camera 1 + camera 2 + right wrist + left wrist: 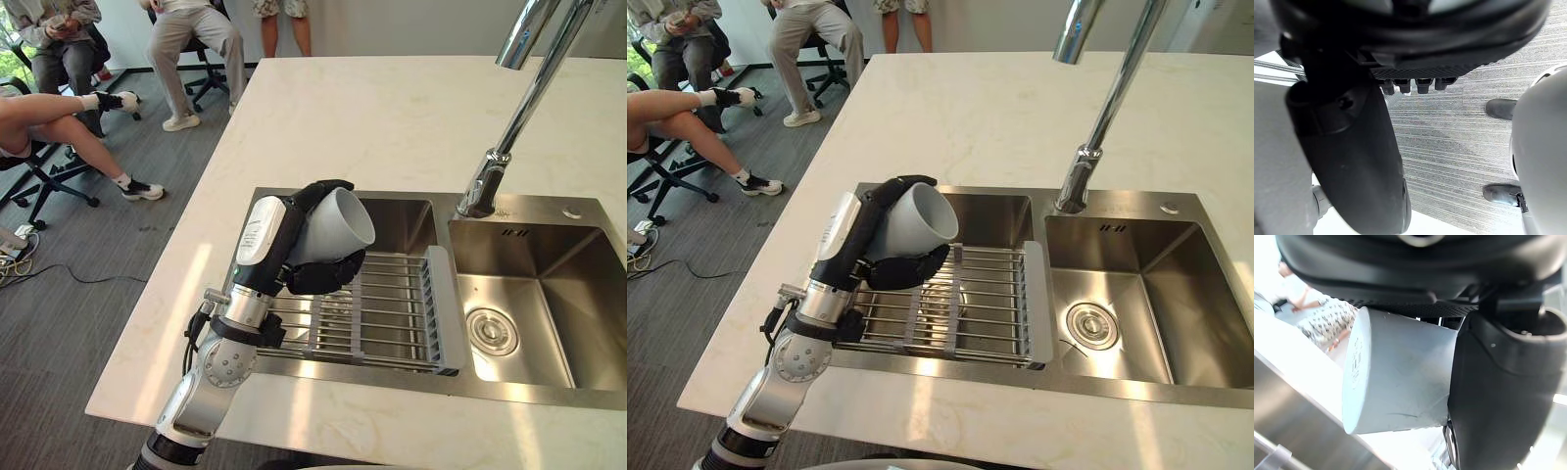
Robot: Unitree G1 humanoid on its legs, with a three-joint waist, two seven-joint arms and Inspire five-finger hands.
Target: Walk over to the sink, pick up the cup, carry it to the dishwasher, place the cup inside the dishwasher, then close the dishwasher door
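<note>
At far left on the grey carpet floor (118, 294), seated people (59, 127) on black office chairs, well apart from the pale marble-look countertop (392, 117). Left arm comes up from lower left, forearm raised. The left hand (279, 235) is wrapped round the light grey plastic cup (333, 227), dark fingers under it, another dark digit over the top. Cup is tilted, open mouth facing up and right, held over the left end of the grey-framed metal wire rack (392, 313) in the left basin of the stainless steel double sink (549, 274). Tall chrome faucet (519, 108) stands behind the basins.

Left wrist view adds the cup's flat base, cup (1400, 377) lying sideways with the thumb (1498, 396) against its wall. Right wrist view: right hand (1352, 161) over carpet, fingers fully open.
</note>
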